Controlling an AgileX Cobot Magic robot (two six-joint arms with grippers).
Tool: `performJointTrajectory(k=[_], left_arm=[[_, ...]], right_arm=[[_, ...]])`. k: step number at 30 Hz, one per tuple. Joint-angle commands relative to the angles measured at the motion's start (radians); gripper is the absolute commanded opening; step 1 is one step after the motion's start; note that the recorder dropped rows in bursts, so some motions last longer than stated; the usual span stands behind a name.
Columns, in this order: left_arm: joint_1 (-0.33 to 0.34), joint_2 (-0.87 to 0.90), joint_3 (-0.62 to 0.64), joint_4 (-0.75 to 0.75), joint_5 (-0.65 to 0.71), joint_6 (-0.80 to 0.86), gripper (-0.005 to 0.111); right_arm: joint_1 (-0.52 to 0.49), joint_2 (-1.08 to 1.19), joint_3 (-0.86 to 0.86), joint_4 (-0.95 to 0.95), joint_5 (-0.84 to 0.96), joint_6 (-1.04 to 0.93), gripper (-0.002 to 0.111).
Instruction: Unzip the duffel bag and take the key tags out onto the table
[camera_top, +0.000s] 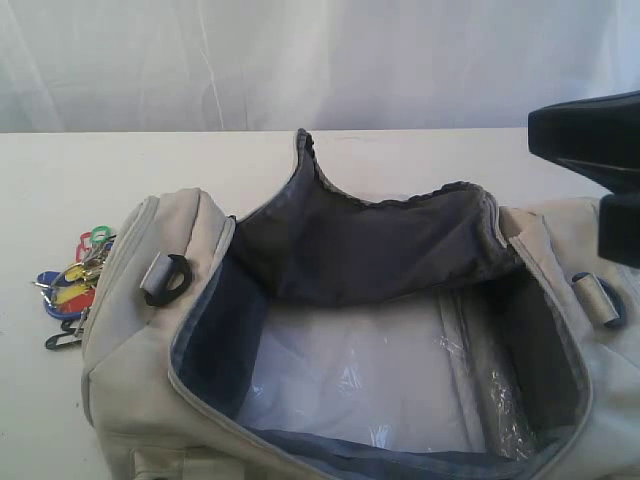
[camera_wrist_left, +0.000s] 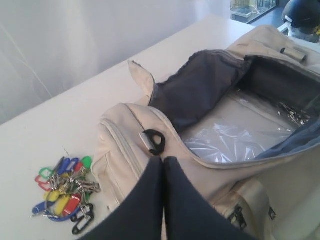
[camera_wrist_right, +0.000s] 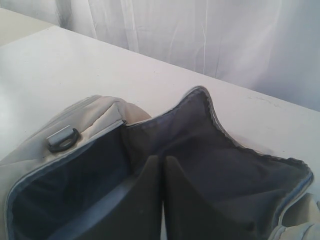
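Since its zip is standing fully open, the large cream-beige fabric duffel bag (camera_top: 130, 390) is gaping in the exterior view. Its dark grey-blue lined flap (camera_top: 370, 250) is folding back toward the far side, so the whole interior is showing, and only a crinkled clear plastic sheet (camera_top: 350, 385) is lying on the bag's floor. The small bunch of coloured plastic key tags (camera_top: 72, 290) on metal rings is resting on the wide white table (camera_top: 60, 180), just beside the bag's left end. I judge from this that the task is all but done. The dark body of the right arm (camera_top: 590, 150) is hanging above the bag's right end.

In the left wrist view, the left gripper (camera_wrist_left: 163, 167) is hovering over the bag's end wall, near a black strap ring (camera_wrist_left: 156, 142). Its two dark fingers are pressing together on nothing. The tags are lying free on the table beside the bag, apart from the gripper.

In the right wrist view, the right gripper (camera_wrist_right: 161, 165) is likewise showing its fingers shut and empty, poised over the open mouth and the flap. The tags are not showing here. The right gripper is probably sitting idle because nothing seems left to lift.
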Motion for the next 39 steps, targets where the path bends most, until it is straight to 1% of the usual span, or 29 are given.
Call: performJointTrajectory(k=[1, 4, 6, 9, 11, 13, 15, 19, 23, 27, 30, 31, 32, 33, 36, 38, 39], left_arm=[[0.002, -0.030, 0.153, -0.011, -0.013, -0.009, 0.000], [0.002, -0.055, 0.269, -0.011, -0.017, -0.009, 0.000], [0.002, -0.074, 0.346, -0.011, -0.068, -0.009, 0.000], [0.002, -0.105, 0.470, -0.025, -0.256, -0.008, 0.000], [0.002, -0.123, 0.544, -0.087, -0.439, -0.008, 0.000], [0.002, -0.138, 0.605, -0.156, -0.562, -0.008, 0.000], [0.002, -0.144, 0.655, -0.184, -0.632, -0.008, 0.000], [0.002, -0.145, 0.702, -0.161, -0.659, -0.007, 0.000], [0.002, -0.145, 0.706, -0.145, -0.693, -0.007, 0.000], [0.002, -0.157, 0.708, -0.141, -0.700, -0.007, 0.000], [0.002, -0.167, 0.713, -0.056, -0.702, -0.018, 0.000], [0.002, -0.172, 0.723, 0.002, -0.702, -0.060, 0.000], [0.002, -0.180, 0.736, 0.077, -0.704, -0.139, 0.000], [0.002, -0.190, 0.755, 0.159, -0.712, -0.243, 0.000], [0.002, -0.229, 0.837, 0.339, -0.750, -0.541, 0.000], [0.002, -0.251, 0.900, 0.395, -0.768, -0.644, 0.000], [0.002, -0.251, 0.907, 0.399, -0.768, -0.659, 0.000]], right_arm=[[0.002, -0.004, -0.009, 0.002, -0.006, 0.005, 0.000], [0.002, -0.004, -0.009, 0.002, -0.006, 0.005, 0.000], [0.002, -0.004, -0.009, 0.002, -0.006, 0.005, 0.000], [0.002, -0.004, -0.009, 0.002, -0.006, 0.005, 0.000], [0.002, -0.004, -0.009, 0.002, -0.006, 0.005, 0.000], [0.002, -0.004, -0.009, 0.002, -0.006, 0.005, 0.000], [0.002, -0.004, -0.009, 0.002, -0.006, 0.005, 0.000], [0.002, -0.006, -0.009, 0.002, -0.006, 0.005, 0.000], [0.002, -0.006, -0.009, 0.002, -0.006, 0.005, 0.000], [0.002, -0.006, -0.009, 0.002, -0.006, 0.005, 0.000], [0.002, -0.006, -0.009, 0.002, -0.006, 0.005, 0.000], [0.002, -0.006, -0.009, 0.002, -0.006, 0.005, 0.000], [0.002, -0.006, -0.009, 0.002, -0.006, 0.005, 0.000], [0.002, -0.006, -0.009, 0.002, -0.006, 0.005, 0.000], [0.002, -0.006, -0.009, 0.002, -0.006, 0.005, 0.000], [0.002, -0.006, -0.009, 0.002, -0.006, 0.005, 0.000], [0.002, -0.006, -0.009, 0.002, -0.006, 0.005, 0.000]])
